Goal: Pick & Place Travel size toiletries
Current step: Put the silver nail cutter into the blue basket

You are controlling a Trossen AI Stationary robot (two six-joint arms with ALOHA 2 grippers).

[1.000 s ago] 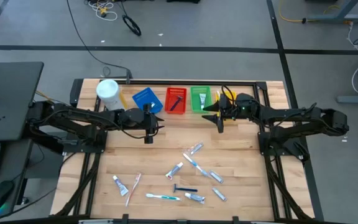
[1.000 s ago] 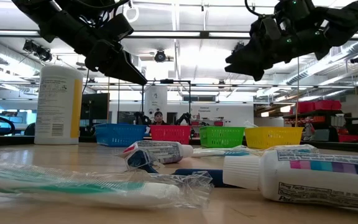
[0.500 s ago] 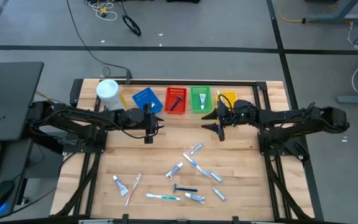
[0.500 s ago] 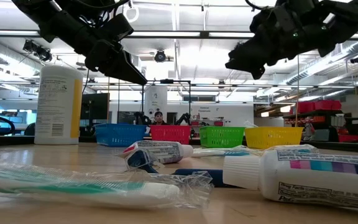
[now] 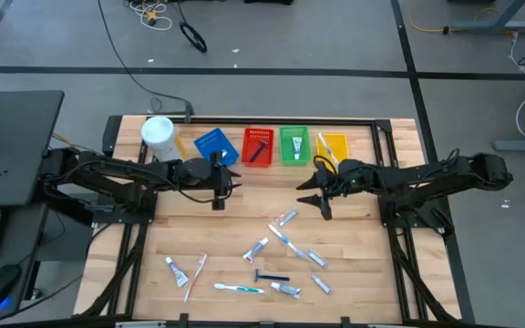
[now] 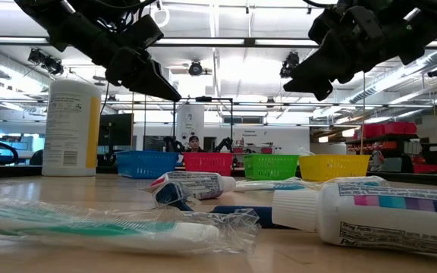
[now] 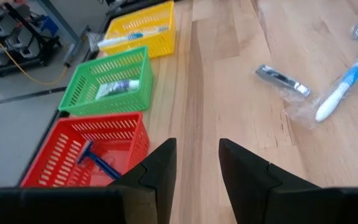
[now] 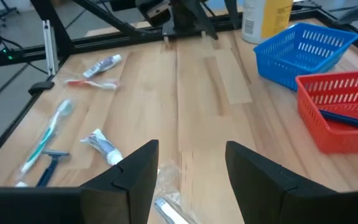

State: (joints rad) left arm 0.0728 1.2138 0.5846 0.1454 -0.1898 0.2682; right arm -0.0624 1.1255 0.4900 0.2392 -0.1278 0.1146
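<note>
Two grippers empty, left gripper [image 5: 217, 202] apart, right gripper [image 5: 314, 194] half open, above toiletries [image 5: 285, 239].

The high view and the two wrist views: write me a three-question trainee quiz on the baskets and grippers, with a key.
1. True or false: the red basket holds a blue razor.
2. Which basket lies empty? A. blue basket B. green basket C. yellow basket
3. Fill in: the right gripper hovers with its jaws ____, holding nothing.

Key
1. True.
2. A. The green one holds a toothpaste tube, the yellow one a toothbrush.
3. Open.
</note>
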